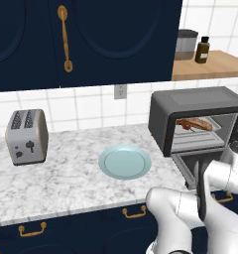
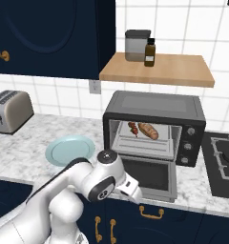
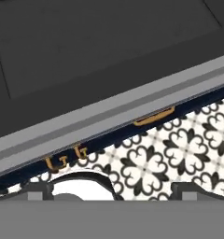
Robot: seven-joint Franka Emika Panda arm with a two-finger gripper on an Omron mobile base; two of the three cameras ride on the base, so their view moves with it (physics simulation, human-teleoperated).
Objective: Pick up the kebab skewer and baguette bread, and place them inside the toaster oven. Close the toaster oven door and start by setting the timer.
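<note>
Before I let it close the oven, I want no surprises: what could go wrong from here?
1. The toaster oven door hangs fully open and flat past the counter edge; a lift from beneath that slips off the handle bar could let it drop back.
2. The kebab skewer and baguette bread sit on the rack toward the back; a hard slam might jolt them.
3. The gripper's state cannot be judged from the hand view.
</note>
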